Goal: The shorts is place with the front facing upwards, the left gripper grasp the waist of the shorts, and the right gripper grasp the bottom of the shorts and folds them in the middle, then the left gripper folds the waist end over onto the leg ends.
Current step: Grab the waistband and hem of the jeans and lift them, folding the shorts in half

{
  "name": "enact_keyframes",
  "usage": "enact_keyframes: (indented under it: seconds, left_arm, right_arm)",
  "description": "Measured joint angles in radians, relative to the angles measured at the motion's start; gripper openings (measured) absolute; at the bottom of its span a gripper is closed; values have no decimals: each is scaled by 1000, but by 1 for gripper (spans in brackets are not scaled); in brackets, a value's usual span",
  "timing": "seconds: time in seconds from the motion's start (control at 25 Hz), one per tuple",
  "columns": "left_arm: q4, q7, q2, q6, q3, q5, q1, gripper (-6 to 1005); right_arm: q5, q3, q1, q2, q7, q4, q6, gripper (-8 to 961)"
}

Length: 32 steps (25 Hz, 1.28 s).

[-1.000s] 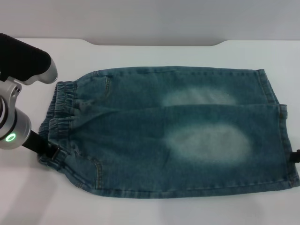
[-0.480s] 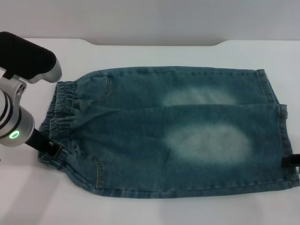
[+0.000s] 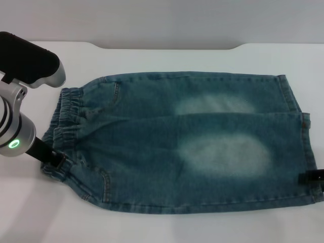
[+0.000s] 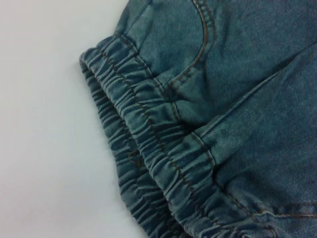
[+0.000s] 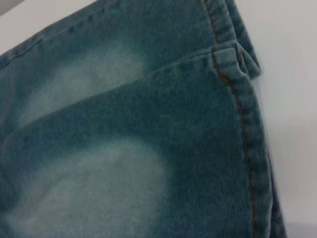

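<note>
White desk (image 3: 167, 58) filled the head view below a grey wall band along the top.

Shorts (image 3: 202, 142) lay flat across the middle of the frame, already doubled lengthwise, one leg over the other, with two pale faded patches at centre. Long axis ran left to right.

Left arm (image 3: 17, 134) occupied the left edge: black housing upper left, silver cylinder below it with a green light lit.

Waist (image 3: 63, 126) sat at the left end of the shorts, puckered and gathered in two stacked bands. Left wrist view showed the elastic ruching (image 4: 148, 148) close up, with a curved pocket seam beside it.

Leg ends (image 3: 304, 152) sat at the right end, straight stitched hems, the upper layer's hem set a little inward of the lower one's. Right wrist view showed the hem stitching (image 5: 245, 148) and a small fold at its corner.

Left gripper (image 3: 54, 161) reached in at the lower left corner of the waist, its dark fingers touching the band; pinching or merely resting, could not tell.

Right gripper (image 3: 311, 177) showed only as a small black tip at the right edge, against the lower hem. Fingers' state not discernible.
</note>
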Motion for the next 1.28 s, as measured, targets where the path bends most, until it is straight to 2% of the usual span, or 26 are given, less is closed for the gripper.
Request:
enact_keyframes:
  seconds: [0.56, 0.8, 1.2, 1.28]
  left_arm:
    - [-11, 12, -2, -2, 1, 1, 0, 38]
    - [-14, 12, -2, -2, 3, 0, -1, 38]
    - [-35, 5, -1, 19, -7, 1, 7, 39]
    - [-52, 4, 0, 34, -17, 2, 18, 38]
  right_arm:
    - [34, 0, 22, -2, -42, -79, -10, 574]
    - [72, -25, 22, -5, -86, -59, 37, 510]
    - [109, -13, 7, -7, -116, 16, 66, 308]
    - [108, -6, -1, -7, -116, 58, 67, 228]
